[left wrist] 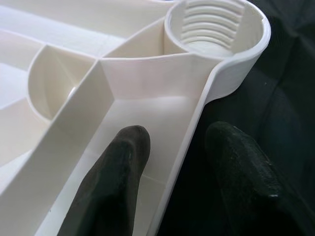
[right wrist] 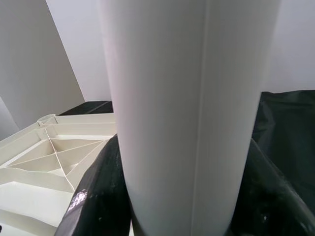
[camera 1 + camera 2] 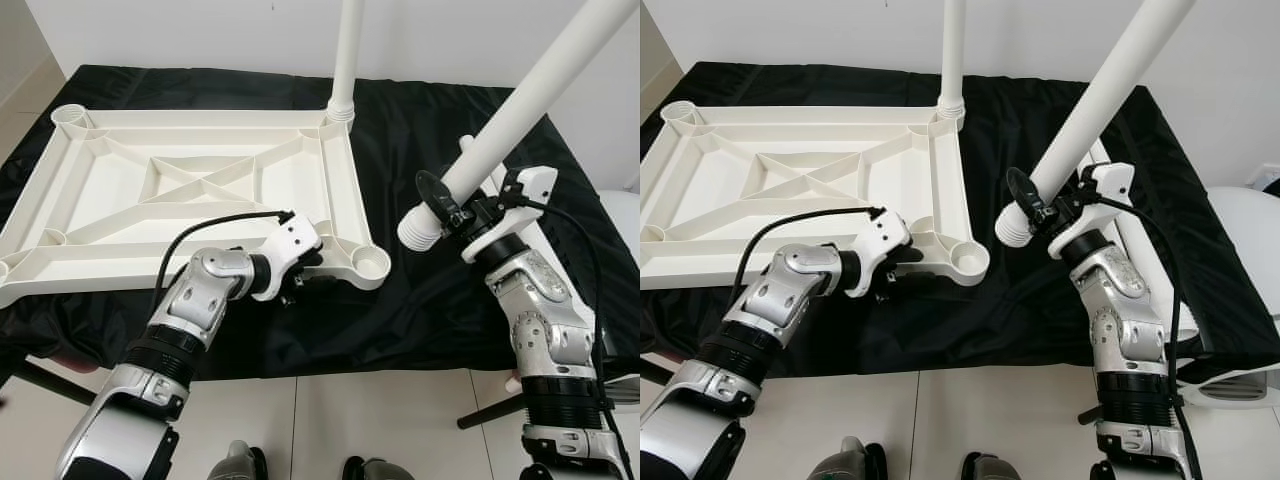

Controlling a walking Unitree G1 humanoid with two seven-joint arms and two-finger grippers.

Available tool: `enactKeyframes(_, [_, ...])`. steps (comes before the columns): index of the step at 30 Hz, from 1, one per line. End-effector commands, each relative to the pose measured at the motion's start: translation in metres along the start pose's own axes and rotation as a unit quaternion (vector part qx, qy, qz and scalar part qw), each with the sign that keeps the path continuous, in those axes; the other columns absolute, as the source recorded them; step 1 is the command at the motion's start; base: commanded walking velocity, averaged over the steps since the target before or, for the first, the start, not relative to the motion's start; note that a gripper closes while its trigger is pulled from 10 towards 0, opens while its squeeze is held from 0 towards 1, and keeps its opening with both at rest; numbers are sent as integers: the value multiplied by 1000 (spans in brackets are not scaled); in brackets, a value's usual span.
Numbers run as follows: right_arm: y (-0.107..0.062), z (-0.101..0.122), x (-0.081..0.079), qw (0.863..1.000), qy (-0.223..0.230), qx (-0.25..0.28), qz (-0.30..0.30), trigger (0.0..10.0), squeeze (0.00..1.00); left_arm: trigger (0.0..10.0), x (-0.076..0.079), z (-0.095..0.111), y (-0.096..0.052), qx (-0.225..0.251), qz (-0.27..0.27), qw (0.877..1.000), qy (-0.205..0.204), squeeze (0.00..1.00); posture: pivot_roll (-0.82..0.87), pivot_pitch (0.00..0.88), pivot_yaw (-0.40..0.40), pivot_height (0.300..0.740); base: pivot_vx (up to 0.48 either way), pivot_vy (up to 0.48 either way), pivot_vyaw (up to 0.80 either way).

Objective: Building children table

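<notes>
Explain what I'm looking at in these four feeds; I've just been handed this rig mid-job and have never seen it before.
This is a humanoid robot with two silver arms, each ending in two black fingers. The two wide pictures come from its head cameras, looking down at a black-covered table. The other two come from cameras on each wrist, looking along that arm's fingers.

On the cloth lies a white plastic tabletop, upside down, ribs showing, with round threaded sockets at its corners. One white leg already stands upright in the far socket on the robot's right.

The left gripper straddles the tabletop's near rim, one finger inside and one outside, beside the empty near socket.

The right gripper holds a second leg tilted, its ribbed end hovering just to the right of that socket.
</notes>
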State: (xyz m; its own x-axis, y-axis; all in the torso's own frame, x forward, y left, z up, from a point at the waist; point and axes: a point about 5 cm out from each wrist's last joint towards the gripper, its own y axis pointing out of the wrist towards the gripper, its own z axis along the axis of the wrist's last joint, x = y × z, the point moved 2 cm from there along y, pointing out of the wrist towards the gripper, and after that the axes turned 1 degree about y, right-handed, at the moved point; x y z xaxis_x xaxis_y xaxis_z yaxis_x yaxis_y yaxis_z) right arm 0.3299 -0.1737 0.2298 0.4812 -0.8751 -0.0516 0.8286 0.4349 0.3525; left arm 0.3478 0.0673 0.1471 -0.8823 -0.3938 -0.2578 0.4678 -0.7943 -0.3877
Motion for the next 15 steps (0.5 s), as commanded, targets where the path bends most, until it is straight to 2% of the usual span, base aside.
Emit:
enactKeyframes(1, [0,9,0,1000,-8,19,0,10000,0,10000,0,-1,5,-6,16,1000,3,0,-59,129,5,740,0,0,0])
enactKeyframes(15, [-1,10,0,1000,-8,19,-2,10000,0,10000,5,2,12,-4,3,1000,18,0,-66,132,10,740,0,0,0])
